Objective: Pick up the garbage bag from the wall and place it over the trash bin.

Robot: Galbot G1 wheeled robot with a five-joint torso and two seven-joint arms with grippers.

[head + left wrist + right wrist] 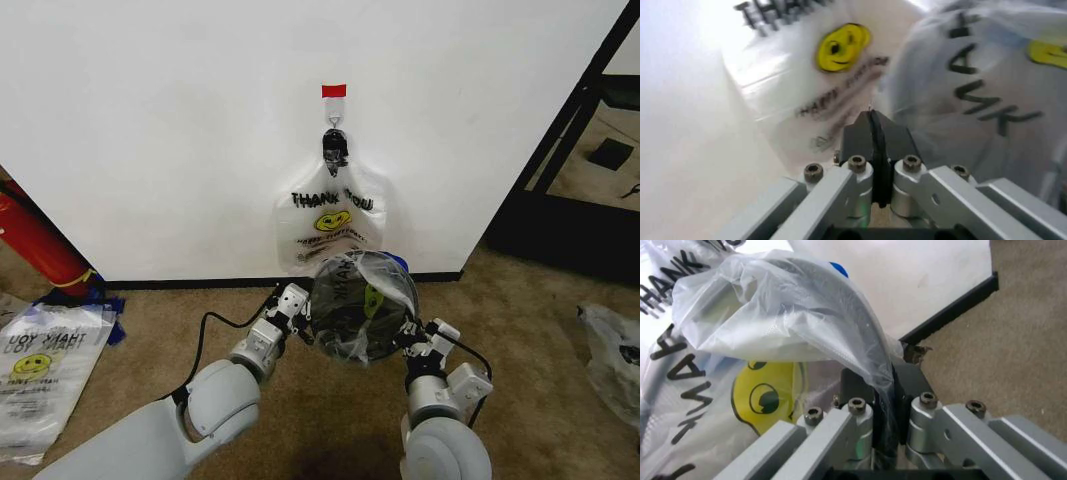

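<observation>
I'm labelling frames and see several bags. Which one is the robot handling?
Below the hook on the white wall, the handled bag is stretched over the bin between the left pincer and right pincer. Another hangs flat on the hook; a third lies on the carpet.

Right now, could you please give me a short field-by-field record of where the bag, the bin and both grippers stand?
garbage bag: draped over the trash bin, pinched at both sides
trash bin: on the carpet below the wall, dark mesh seen through the plastic
left gripper: at the bin's left side, shut on the bag
right gripper: at the bin's right side, shut on the bag
second bag: hanging from the hook on the wall
</observation>
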